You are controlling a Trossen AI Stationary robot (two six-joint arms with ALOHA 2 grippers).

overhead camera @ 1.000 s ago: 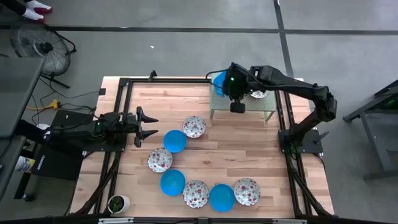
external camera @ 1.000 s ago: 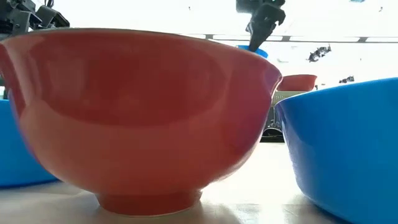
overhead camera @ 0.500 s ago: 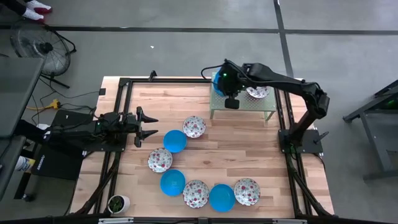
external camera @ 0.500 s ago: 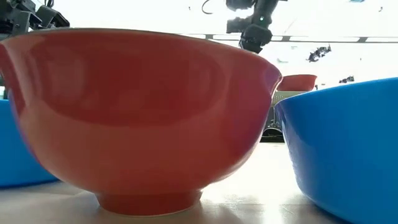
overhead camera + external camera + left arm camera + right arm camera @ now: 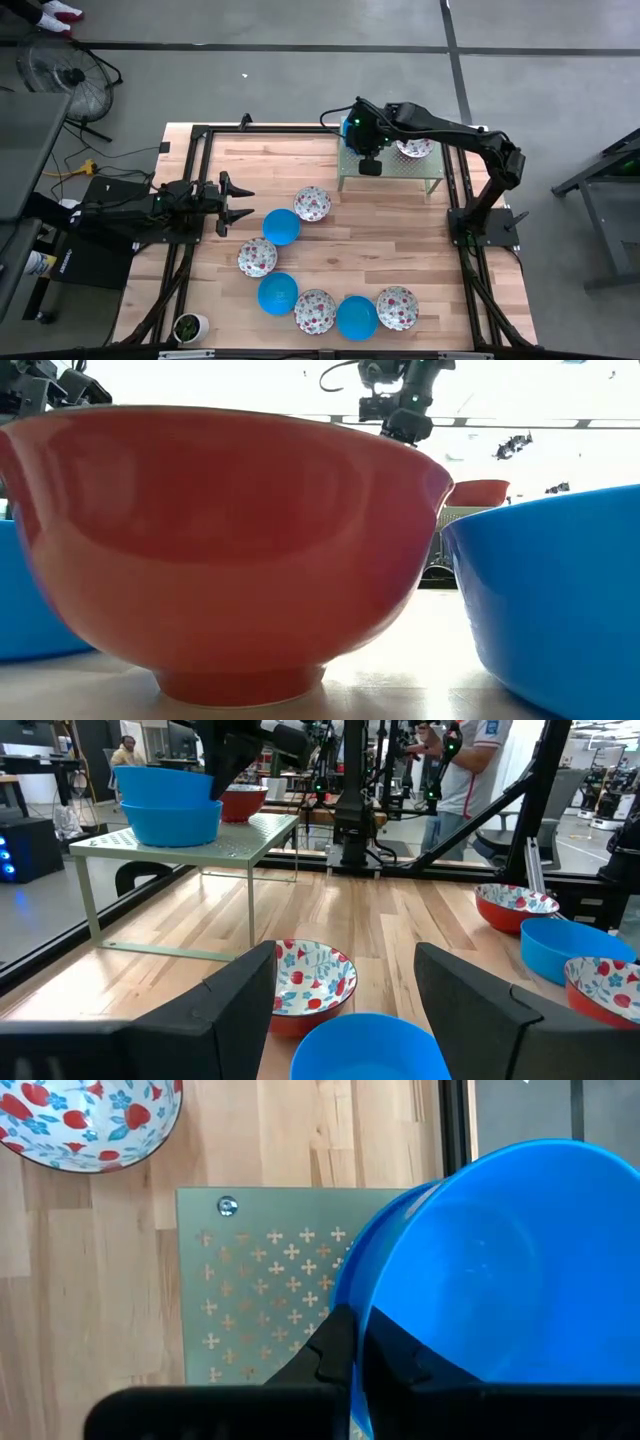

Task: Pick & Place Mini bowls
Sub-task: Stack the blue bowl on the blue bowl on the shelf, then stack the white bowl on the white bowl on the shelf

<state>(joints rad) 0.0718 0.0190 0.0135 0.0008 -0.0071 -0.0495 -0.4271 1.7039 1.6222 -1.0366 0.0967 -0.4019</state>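
My right gripper [image 5: 358, 138] is over the green perforated shelf [image 5: 400, 172] at the table's far right, shut on a blue mini bowl [image 5: 480, 1260]. That bowl sits in a second blue bowl [image 5: 172, 822] on the shelf. A floral bowl [image 5: 413, 148] stands on the shelf too. Several blue and floral bowls lie in an arc on the table, from a floral one [image 5: 312, 203] to another floral one [image 5: 397, 308]. My left gripper [image 5: 240, 203] waits open and empty at the table's left, short of a blue bowl [image 5: 281, 226]. My right gripper holds the upper blue bowl by its rim [image 5: 352, 1295], on the side toward the table's near edge. One finger [image 5: 335, 1348] is outside the wall and one [image 5: 405, 1360] inside. The fingers come from above, pointing down. The bowl sits upright in the lower blue bowl [image 5: 385, 1215].
A small white cup with a green plant [image 5: 190, 327] stands at the near left corner. Black frame rails [image 5: 195, 150] run along the table's sides. Bare wood lies between the shelf and the arc of bowls. People [image 5: 470, 760] stand in the room beyond.
My right gripper has gone a little toward the table's left edge over the shelf, carrying the blue bowl over the other blue bowl. In the low view the bowl has dropped out of sight behind the near red bowl.
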